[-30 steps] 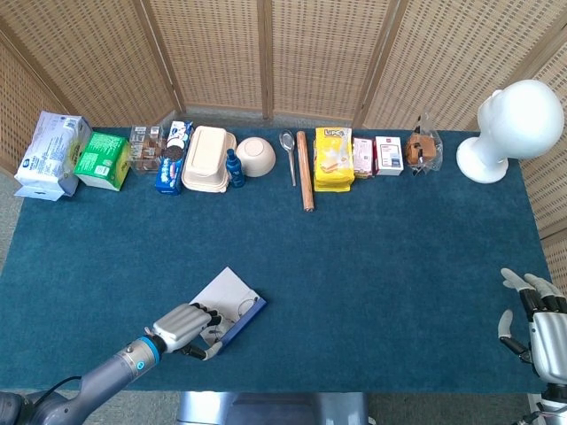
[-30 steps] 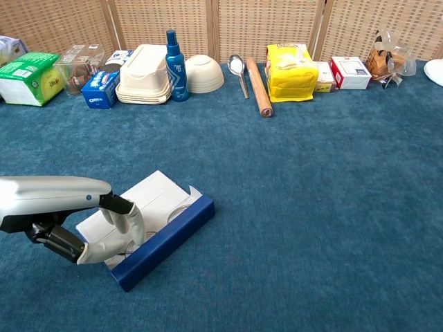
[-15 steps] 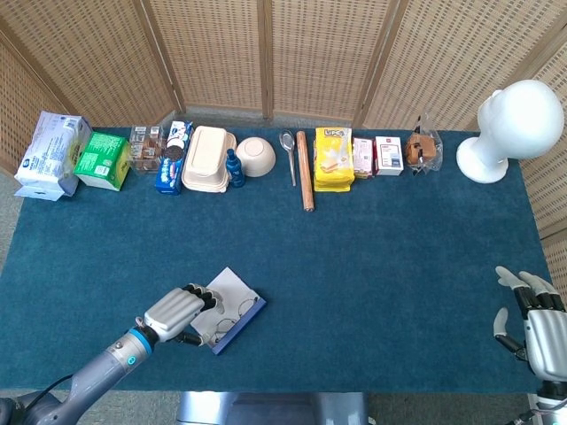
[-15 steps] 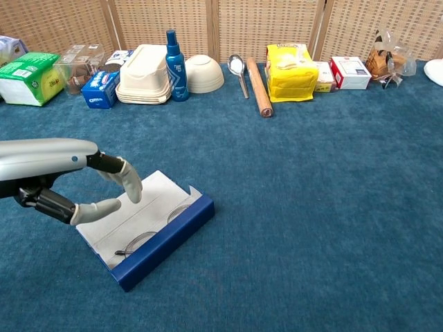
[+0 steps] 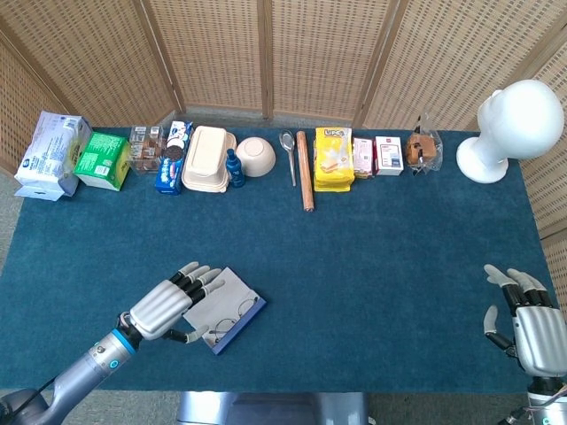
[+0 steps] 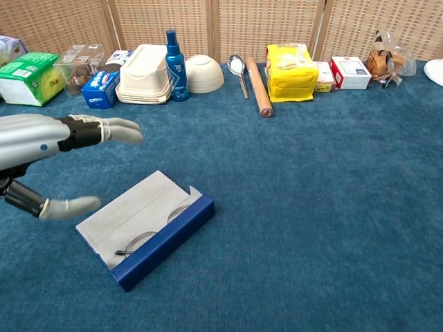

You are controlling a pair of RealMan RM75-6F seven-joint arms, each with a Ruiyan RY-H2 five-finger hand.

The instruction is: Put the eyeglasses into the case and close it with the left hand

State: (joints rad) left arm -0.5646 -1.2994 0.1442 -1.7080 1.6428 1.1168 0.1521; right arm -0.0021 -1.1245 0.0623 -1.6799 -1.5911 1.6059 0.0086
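Blue and open, the case (image 6: pixel 149 231) lay on the table (image 6: pixel 311 207) near its front edge, its grey flap folded back flat and the glasses (image 6: pixel 158 228) already resting inside along the blue wall. The left hand (image 6: pixel 66 155) hovered above and just left of the case, fingers spread and holding nothing, clear of both flap and frame. The right hand (image 5: pixel 523 323) sat well apart at the table's near right corner, likewise spread and empty. What remained, it seemed, was the closing. To do it well the left hand would need to get its fingertips under the free edge of the flap, lift it and swing it over toward the blue wall without dragging the case across the carpet or knocking the glasses out of line, then press down evenly until the lid seated.
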